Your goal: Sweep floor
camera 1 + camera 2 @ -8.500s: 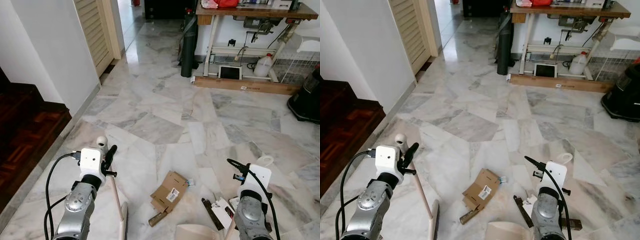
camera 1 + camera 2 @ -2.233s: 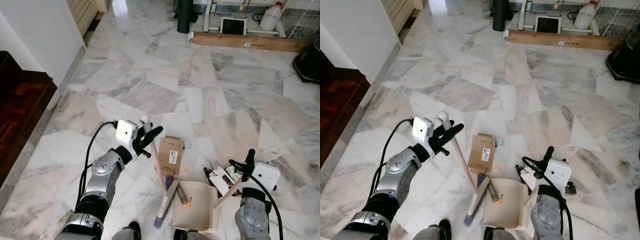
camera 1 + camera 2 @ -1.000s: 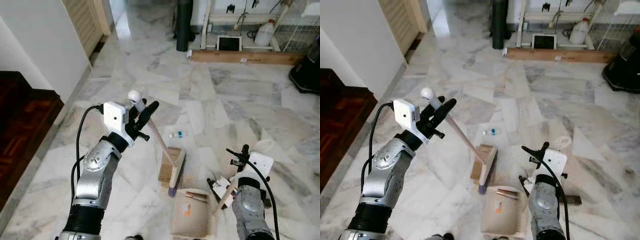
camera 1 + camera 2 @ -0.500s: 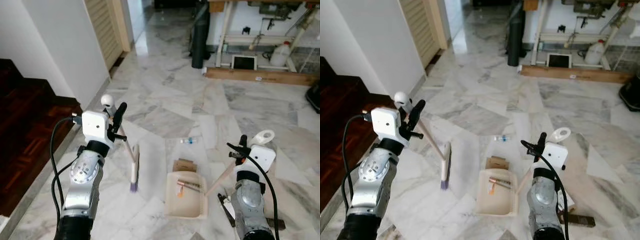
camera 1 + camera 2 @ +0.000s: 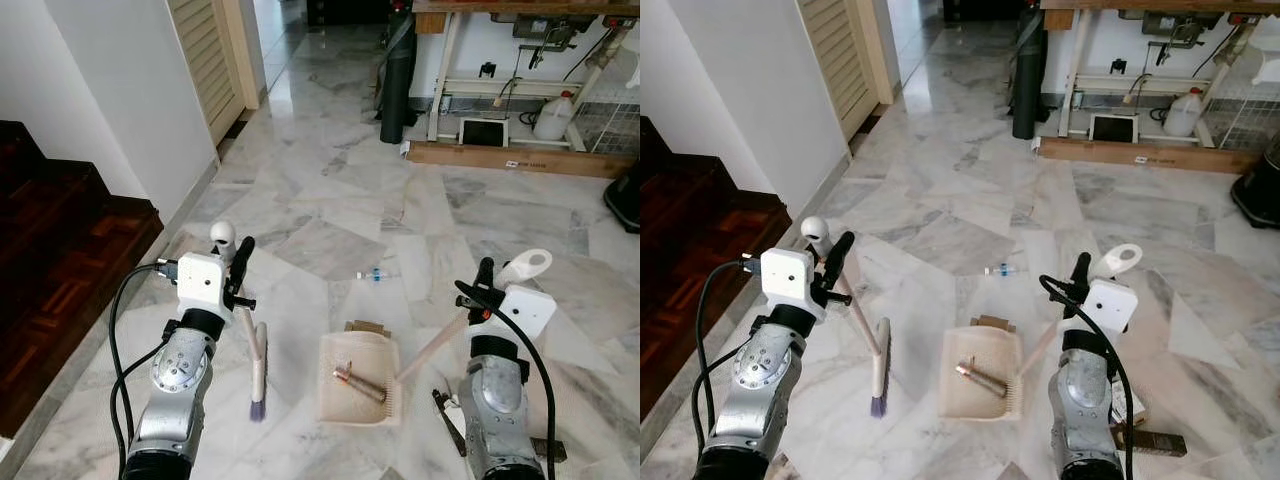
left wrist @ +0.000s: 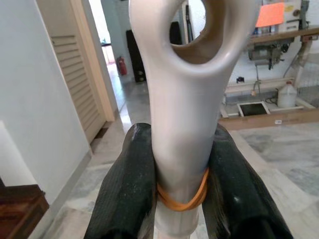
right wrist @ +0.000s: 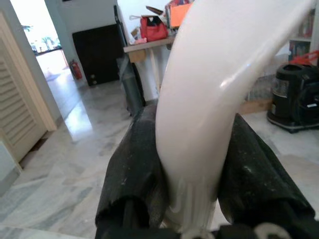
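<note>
Jaws of both grippers are clamping tools, left gripper [image 5: 238, 268] gripping the broom [image 5: 256, 363] and right gripper [image 5: 482, 288] the dustpan [image 5: 360, 365], while the bottle [image 5: 371, 275] on the far floor is awaiting the next sweep.

broom [image 5: 257, 368]: cream handle, purple bristles on marble floor [image 5: 330, 215], tilted | dustpan [image 5: 358, 378]: cream, flat on floor, holds brown tube [image 5: 360, 384] | cardboard [image 5: 368, 327]: behind dustpan

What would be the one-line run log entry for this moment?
left gripper: shut on broom | right gripper: shut on dustpan handle | dustpan: on floor, debris inside | cardboard piece: at dustpan's far edge
</note>
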`<state>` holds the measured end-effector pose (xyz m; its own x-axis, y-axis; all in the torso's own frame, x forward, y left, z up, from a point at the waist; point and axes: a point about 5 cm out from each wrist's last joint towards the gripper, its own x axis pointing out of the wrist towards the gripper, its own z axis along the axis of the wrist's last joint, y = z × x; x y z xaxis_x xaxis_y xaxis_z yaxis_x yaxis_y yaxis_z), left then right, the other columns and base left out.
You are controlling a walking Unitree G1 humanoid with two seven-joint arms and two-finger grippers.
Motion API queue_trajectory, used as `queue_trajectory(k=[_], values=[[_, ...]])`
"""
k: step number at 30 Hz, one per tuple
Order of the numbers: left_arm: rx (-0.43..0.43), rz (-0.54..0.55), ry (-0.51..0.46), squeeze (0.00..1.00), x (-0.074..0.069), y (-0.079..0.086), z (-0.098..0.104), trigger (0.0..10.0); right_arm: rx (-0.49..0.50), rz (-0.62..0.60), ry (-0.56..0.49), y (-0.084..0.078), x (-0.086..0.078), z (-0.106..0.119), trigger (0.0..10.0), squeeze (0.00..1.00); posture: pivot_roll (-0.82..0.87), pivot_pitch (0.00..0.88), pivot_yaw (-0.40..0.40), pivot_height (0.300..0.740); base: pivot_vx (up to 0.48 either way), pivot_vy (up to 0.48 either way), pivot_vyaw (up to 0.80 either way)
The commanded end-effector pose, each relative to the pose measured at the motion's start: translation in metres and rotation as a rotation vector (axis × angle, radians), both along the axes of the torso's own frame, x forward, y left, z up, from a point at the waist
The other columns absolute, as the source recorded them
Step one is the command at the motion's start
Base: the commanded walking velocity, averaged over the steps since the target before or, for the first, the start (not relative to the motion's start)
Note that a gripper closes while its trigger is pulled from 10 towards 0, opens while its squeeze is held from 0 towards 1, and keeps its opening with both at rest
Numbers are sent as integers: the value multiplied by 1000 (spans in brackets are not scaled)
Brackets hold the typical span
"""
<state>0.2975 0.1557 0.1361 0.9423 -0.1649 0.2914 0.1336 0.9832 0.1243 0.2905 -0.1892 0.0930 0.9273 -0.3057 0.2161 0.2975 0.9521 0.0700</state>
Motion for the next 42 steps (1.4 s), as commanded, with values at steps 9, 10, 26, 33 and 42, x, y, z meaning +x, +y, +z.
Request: queue_trajectory(k=[9,10,26,33,42], values=[[3,35,-57,0,1,7,8,10000,-21,38,-62,12,4,16,10000,0,44,0,54,740,0,0,0],[3,36,-55,0,1,8,7,10000,-24,39,-58,13,4,16,10000,0,44,0,55,740,0,0,0],[-16,49,-38,0,1,6,2,10000,-26,62,-35,18,5,13,10000,0,48,0,52,740,0,0,637],[-16,52,-32,0,1,6,0,10000,-24,70,-29,20,6,12,10000,0,47,0,52,740,0,0,794],[-20,58,-19,0,-1,5,-4,10000,-26,77,-23,19,7,12,10000,0,47,0,41,740,0,0,794]])
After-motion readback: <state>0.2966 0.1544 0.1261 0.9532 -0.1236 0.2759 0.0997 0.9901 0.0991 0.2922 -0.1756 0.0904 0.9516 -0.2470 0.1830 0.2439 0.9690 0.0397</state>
